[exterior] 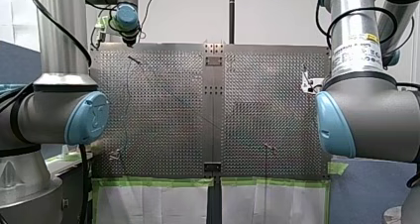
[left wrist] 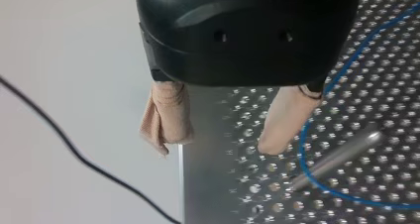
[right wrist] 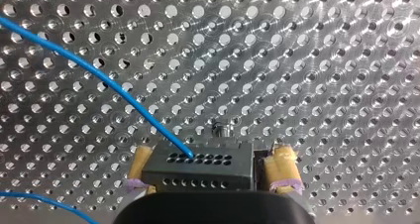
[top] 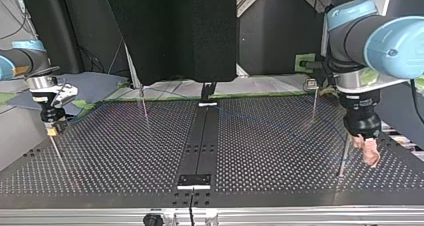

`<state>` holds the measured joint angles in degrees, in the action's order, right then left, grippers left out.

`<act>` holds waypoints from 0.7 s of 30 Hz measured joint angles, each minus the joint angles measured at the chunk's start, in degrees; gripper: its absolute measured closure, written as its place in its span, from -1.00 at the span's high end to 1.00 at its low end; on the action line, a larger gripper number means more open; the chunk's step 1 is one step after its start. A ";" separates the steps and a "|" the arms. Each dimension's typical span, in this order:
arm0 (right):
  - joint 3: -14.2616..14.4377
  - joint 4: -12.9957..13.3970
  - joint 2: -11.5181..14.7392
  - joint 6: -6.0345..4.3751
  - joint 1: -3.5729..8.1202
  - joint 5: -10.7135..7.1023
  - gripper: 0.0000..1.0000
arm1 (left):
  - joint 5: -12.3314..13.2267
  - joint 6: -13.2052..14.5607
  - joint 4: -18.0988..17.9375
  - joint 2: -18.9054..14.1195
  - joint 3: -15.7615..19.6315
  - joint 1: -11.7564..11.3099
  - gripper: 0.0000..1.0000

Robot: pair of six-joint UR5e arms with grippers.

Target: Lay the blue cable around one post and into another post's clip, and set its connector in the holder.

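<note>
**Between the right jaws: connector held, routing not finished**

Between the yellow pads of your right gripper point(right wrist: 212, 154) sits the black connector point(right wrist: 198, 172). It is at the holder on top of a post on the perforated table point(right wrist: 322, 60). The jaws are drawn in to the connector's width, though the seam at one pad lies in shadow. From the connector the blue cable point(right wrist: 99, 75) runs off across the holes.

In the left wrist view the cable curves round the foot of a metal post point(left wrist: 337, 157). Your left gripper point(left wrist: 219, 143) is just beside it at the table's edge. Its beige-padded jaws are spread wide, with nothing between them.

Watch the slack. Nothing pins the loop at that post, so if you pull the connector away briskly the cable may go taut and ride up off the post. The nearer left finger stands close to the loop and could drag it on any sideways move. A light grip could also let the connector twist as the cable tugs. I cannot make out the clip, so find it before you commit.
</note>
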<state>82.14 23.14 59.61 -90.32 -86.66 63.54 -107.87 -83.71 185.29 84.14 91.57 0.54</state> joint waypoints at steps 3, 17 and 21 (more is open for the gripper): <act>0.00 -0.02 0.00 0.02 0.01 -0.02 0.95 | -0.01 1.62 1.61 0.00 -0.01 0.07 0.96; 0.00 -0.16 -0.01 0.08 0.02 -0.07 0.95 | -0.01 8.87 8.87 0.00 -0.01 0.18 0.96; 0.01 -0.25 -0.02 0.11 0.02 -0.07 0.95 | -0.01 10.13 11.11 0.00 0.00 0.20 0.96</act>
<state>82.15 22.89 59.59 -90.21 -86.63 63.47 -107.88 -73.58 196.40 84.14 91.57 0.74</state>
